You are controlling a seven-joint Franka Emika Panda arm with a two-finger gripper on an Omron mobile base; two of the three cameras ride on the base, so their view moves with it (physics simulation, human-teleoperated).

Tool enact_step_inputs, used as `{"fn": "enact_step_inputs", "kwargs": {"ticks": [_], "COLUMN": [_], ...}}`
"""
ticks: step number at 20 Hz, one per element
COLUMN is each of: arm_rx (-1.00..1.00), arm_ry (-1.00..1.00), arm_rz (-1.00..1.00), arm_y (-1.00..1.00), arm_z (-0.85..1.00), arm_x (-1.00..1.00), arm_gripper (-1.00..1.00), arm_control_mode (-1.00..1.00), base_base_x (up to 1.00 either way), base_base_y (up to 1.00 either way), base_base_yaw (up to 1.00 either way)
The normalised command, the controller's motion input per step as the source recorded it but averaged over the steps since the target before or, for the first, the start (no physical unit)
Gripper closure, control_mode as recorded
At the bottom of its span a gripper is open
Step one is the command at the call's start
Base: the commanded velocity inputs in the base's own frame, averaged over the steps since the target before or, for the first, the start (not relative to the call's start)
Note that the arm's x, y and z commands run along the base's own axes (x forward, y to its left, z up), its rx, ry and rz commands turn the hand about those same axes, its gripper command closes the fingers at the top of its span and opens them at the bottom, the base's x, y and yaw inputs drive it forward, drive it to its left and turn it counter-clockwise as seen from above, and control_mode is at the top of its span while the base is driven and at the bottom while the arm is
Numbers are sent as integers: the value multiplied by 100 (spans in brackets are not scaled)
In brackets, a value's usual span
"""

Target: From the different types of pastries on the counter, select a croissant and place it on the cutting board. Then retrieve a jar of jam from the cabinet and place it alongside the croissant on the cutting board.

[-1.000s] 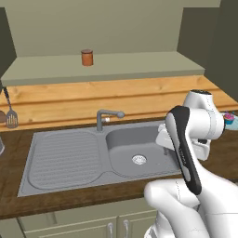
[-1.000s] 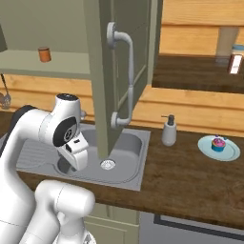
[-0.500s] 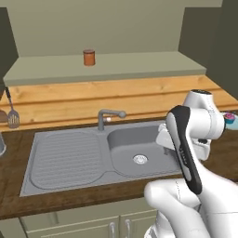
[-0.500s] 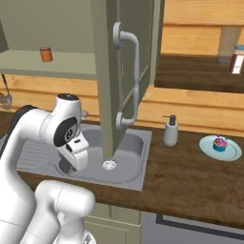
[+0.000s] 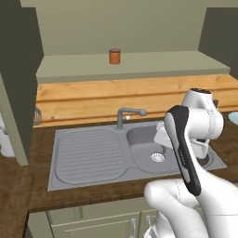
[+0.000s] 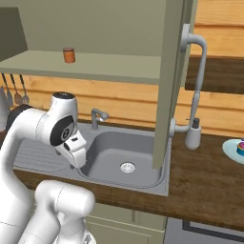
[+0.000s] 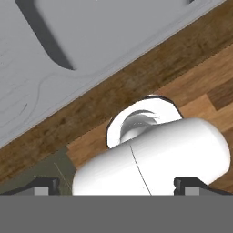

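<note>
The jar of jam (image 5: 114,56) (image 6: 69,55), short and orange-brown with a darker lid, stands alone on the pale shelf of the open cabinet (image 5: 139,65). My gripper (image 7: 116,184) points down over the counter's front edge by the sink; its fingertips (image 7: 45,184) stand wide apart, open, with nothing between them. In the base views the hand (image 5: 161,135) (image 6: 76,150) is tucked low in front of the sink basin. A pink cupcake (image 6: 241,147) sits on a pale blue plate at the far right. The croissant and the cutting board are out of view.
A steel sink (image 5: 93,153) (image 6: 124,157) with a tap is set in the dark wooden counter (image 6: 205,176). An open cabinet door (image 6: 174,81) with a grey handle hangs over the sink's right side. A soap dispenser (image 6: 193,136) stands beside it. Another door (image 5: 18,93) is at left.
The whole scene has shifted right in both base views, so the base has driven left. The arm keeps its folded pose and the gripper stays open.
</note>
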Motion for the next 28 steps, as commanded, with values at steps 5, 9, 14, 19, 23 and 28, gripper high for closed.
{"fn": "enact_step_inputs", "kwargs": {"ticks": [5, 9, 14, 19, 23, 28], "arm_rx": [0, 0, 0, 0, 0, -4], "arm_ry": [-46, -54, -42, -43, -46, -27], "arm_rz": [29, 27, 20, 9, 3, 0], "arm_y": [27, 23, 27, 32, 14, 8], "arm_z": [94, 100, 80, 74, 79, 55], "arm_x": [6, 4, 11, 6, 27, 40], "arm_gripper": [-100, -100, -100, -100, -100, -100], "arm_control_mode": [-100, -100, -100, -100, -100, -100], "base_base_x": [0, 0, 0, 0, 0, 0], "base_base_y": [0, 0, 0, 0, 0, 0], "base_base_yaw": [0, 0, 0, 0, 0, 0]}}
